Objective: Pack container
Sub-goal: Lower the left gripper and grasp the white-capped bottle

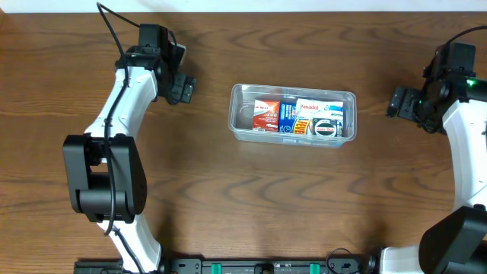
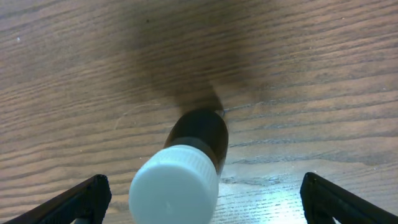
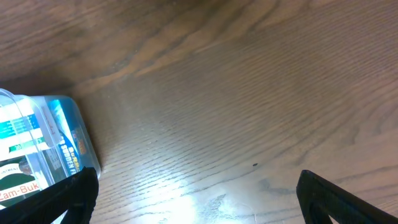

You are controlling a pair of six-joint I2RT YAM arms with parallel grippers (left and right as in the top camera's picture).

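Bottle hides overhead beneath wide-open left gripper; right gripper gapes too, its view cropping container.

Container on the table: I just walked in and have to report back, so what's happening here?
Two arms are packing a clear container, which holds several small boxes. The left gripper is open above a white-capped dark bottle on the table, not gripping it. The right gripper is open and empty, right of the container.
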